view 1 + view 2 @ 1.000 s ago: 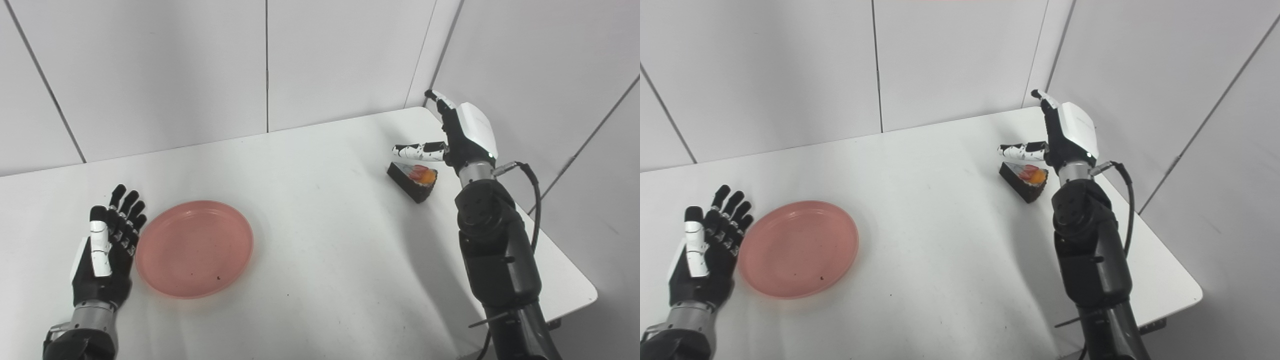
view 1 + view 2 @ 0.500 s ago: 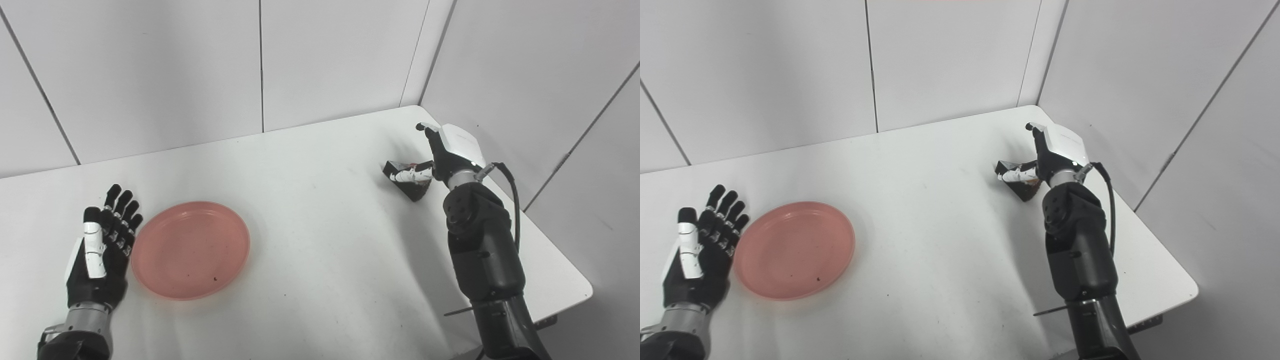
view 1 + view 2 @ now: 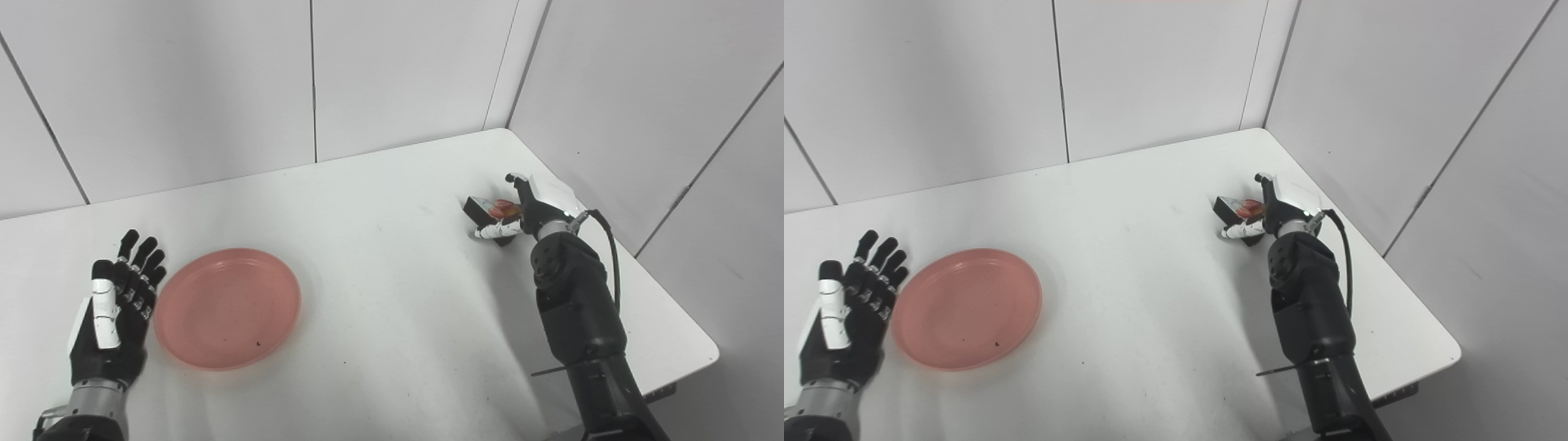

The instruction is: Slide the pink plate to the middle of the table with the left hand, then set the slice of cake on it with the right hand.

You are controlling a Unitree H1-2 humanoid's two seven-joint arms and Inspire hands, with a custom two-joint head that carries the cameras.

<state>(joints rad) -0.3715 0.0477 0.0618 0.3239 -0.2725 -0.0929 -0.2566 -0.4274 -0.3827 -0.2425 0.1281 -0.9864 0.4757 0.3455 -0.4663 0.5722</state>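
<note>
The pink plate (image 3: 226,308) lies on the left part of the white table (image 3: 392,288). My left hand (image 3: 113,312) stands open on its edge, thumb up and palm toward the plate, just left of the plate's rim, holding nothing. The cake slice (image 3: 488,210), dark with red and orange topping, sits near the table's right edge. My right hand (image 3: 531,205) is low at the cake's right side. Its thumb (image 3: 495,231) reaches across the near side of the slice and its fingers (image 3: 513,180) stretch along the far side. The hand is spread around the cake, not closed on it.
Grey wall panels stand close behind the table and along its right side, close to the right hand. The table's right edge (image 3: 667,288) runs just beside my right forearm (image 3: 576,306). A black cable (image 3: 606,233) loops off the right wrist.
My right hand has come down from above the cake to table level, its thumb now in front of the slice. The camera has shifted a little. The left hand and plate stay put.
</note>
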